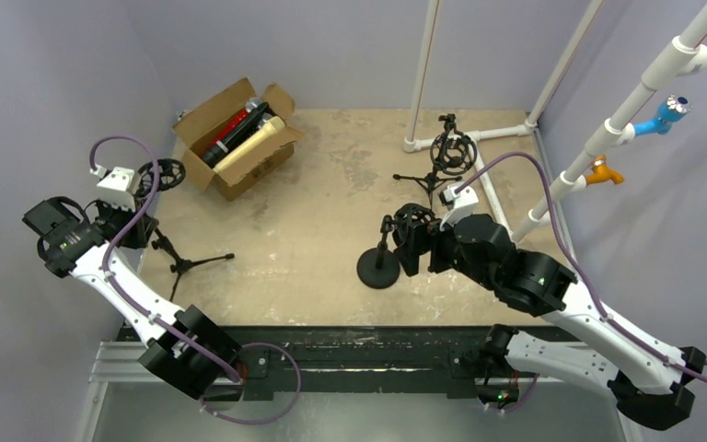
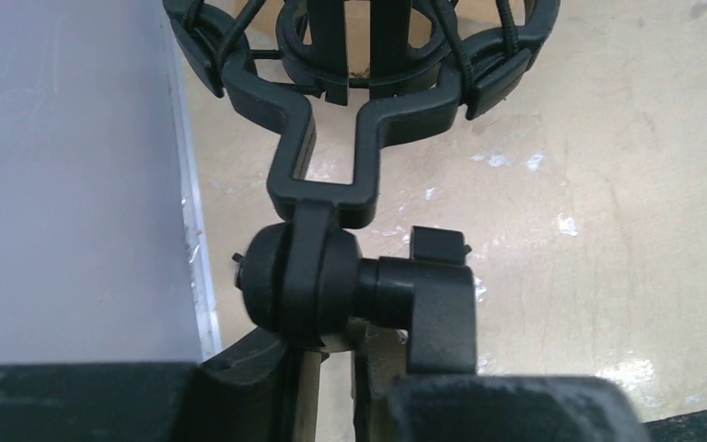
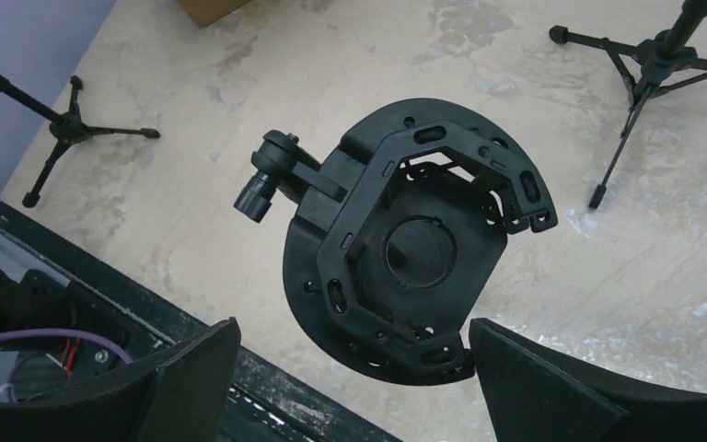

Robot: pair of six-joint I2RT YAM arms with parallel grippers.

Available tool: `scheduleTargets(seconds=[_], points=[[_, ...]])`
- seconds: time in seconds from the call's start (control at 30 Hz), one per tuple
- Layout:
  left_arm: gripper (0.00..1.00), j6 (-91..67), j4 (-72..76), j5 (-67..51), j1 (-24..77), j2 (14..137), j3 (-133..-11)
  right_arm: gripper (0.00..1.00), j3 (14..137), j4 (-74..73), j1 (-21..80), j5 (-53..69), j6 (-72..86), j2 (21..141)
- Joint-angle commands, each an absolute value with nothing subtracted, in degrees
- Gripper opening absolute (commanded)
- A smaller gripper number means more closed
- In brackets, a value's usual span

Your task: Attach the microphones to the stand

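Note:
Several microphones lie in an open cardboard box [image 1: 239, 170] at the back left: a black one [image 1: 228, 138], a glittery red one [image 1: 231, 122] and a cream one [image 1: 256, 141]. My left gripper [image 1: 138, 221] is at the neck of the left tripod stand [image 1: 180, 263]. In the left wrist view its fingers [image 2: 249, 387] are nearly together, just under the swivel joint [image 2: 299, 281] of the shock mount [image 2: 368, 46]. My right gripper [image 3: 350, 350] is open wide around the shock mount [image 3: 414, 249] of the round-base stand [image 1: 378, 269]. Its right finger touches the mount's edge.
A third tripod stand with a shock mount [image 1: 451, 152] stands at the back right, next to white pipe framing [image 1: 479, 136]. The purple side wall [image 2: 64, 166] is close on the left of the left stand. A black rail [image 1: 359, 354] runs along the near edge.

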State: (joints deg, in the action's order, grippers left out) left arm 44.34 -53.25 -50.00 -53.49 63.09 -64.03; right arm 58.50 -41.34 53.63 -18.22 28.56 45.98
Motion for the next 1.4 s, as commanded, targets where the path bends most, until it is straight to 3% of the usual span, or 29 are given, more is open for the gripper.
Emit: scheduleTargets(seconds=[0.0, 0.13, 0.23, 0.27, 0.37, 0.6, 0.7, 0.93, 1.13, 1.37], points=[[0.27, 50.5, -51.2, -44.3, -54.5, 63.6, -67.1, 0.99, 55.0, -34.6, 53.9, -12.8, 27.4, 45.5], [0.71, 49.8, -52.1, -44.2, -54.5, 63.2, -67.2, 0.99, 51.1, -30.1, 53.8, -15.1, 29.0, 45.8], [0.96, 49.6, -53.6, -44.8, -54.5, 62.4, -67.3, 0.98, 49.1, -26.9, 53.9, -18.2, 28.8, 46.2], [1.00, 49.4, -54.2, -45.0, -54.5, 62.3, -67.5, 0.96, 48.8, -26.0, 53.9, -19.1, 28.5, 46.5], [1.00, 48.1, -56.7, -46.1, -54.5, 62.2, -68.7, 0.88, 48.4, -22.8, 53.9, -20.8, 26.8, 48.6], [1.00, 39.3, -60.6, -48.4, -54.6, 60.9, -76.3, 0.54, 47.0, -14.1, 53.9, -20.2, 24.1, 53.3], [1.00, 32.4, -58.2, -50.5, -54.7, 59.2, -79.3, 0.48, 47.6, -10.2, 53.9, -20.5, 22.2, 54.8], [1.00, 21.2, -55.7, -61.2, -50.9, 57.0, -85.6, 0.45, 56.0, -2.1, 53.8, -23.2, 13.5, 65.4], [1.00, 24.2, -58.1, -55.7, -36.3, 55.7, -84.1, 0.38, 67.2, 4.6, 51.4, -26.1, 4.4, 78.2], [1.00, 26.0, -58.9, -49.3, -22.9, 56.9, -79.6, 0.38, 78.2, 11.6, 43.7, -23.3, 0.3, 91.0]])
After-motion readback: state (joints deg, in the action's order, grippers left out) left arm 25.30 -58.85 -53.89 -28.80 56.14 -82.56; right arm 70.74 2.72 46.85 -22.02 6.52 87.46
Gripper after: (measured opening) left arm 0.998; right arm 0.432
